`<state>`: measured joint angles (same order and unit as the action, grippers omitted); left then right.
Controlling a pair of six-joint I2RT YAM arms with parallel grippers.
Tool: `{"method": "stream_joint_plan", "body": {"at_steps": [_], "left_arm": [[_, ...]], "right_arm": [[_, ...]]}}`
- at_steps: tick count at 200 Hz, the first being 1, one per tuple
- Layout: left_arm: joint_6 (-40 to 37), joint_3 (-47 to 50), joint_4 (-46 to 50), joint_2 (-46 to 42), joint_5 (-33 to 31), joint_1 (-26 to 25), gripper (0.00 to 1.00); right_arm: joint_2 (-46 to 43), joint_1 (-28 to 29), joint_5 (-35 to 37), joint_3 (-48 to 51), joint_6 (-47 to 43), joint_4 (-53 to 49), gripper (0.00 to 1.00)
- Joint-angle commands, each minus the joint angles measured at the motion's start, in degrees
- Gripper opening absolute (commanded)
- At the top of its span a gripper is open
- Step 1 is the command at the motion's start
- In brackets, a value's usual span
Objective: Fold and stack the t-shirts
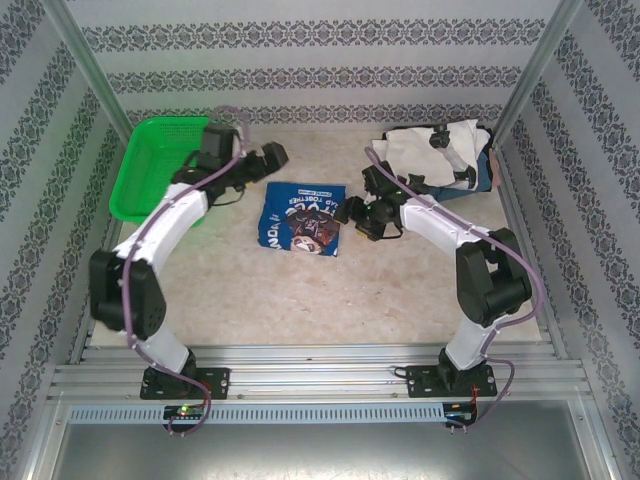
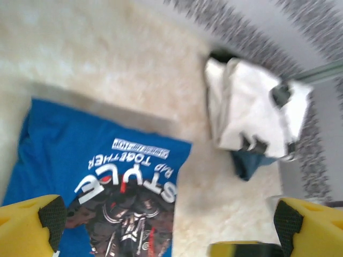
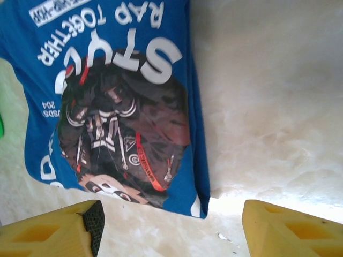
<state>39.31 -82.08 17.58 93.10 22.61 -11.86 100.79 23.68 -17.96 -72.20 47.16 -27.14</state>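
— Folding looks done: our blue t-shirt (image 1: pixel 303 218) lies central on the counter (image 1: pixel 230 290); left gripper (image 2: pixel 169 219) and right gripper (image 3: pixel 171 219) hang spread, empty.
— Next we take the blue t-shirt to the stack at two o'clock.

- Blue t-shirt (image 3: pixel 107 96): big white "STYLE" over the dark chest print, upside down in both wrist views.
- Same shirt, next line, smaller white letters: "RAP TOGETHER".
- White bar beyond that line has small dark lettering. The right wrist view suggests "HIP-HOP" at its end; the rest is too blurred.
- Shirt edge, right wrist view: small white "204". The large white letters beside it are cut off and not readable.
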Motion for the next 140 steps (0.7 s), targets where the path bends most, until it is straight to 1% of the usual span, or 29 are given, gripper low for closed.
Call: {"method": "stream_joint_plan", "body": {"at_steps": [1,16,30,55,106,140], "left_arm": [[-2.17,2.77,4.12,-1.64,0.39,4.35,1.0],[-4.84,4.66,4.76,-2.3,1.25,6.04,1.0],[-6.25,7.54,2.72,-2.66,3.18,7.25,1.0],[-8.75,10.26,0.2,-1.06,5.32,7.79,1.0],[-5.51,16.96,-9.94,4.83,10.41,8.52,1.0],[-4.11,20.05,-12.14,5.37,11.48,8.69,1.0]], "right_arm": [[2.77,1.08,1.09,-1.69,-2.08,0.56,0.71],[5.45,1.19,0.59,-3.35,-3.39,0.59,0.73],[8.4,1.27,0.03,-5.04,-4.04,0.24,0.73],[13.19,1.76,-0.35,-8.74,-5.2,-0.37,0.73],[22.86,2.81,0.28,-18.76,-5.68,-3.15,0.74],[29.57,4.04,2.24,-27.88,-6.17,-9.48,0.71]]}}
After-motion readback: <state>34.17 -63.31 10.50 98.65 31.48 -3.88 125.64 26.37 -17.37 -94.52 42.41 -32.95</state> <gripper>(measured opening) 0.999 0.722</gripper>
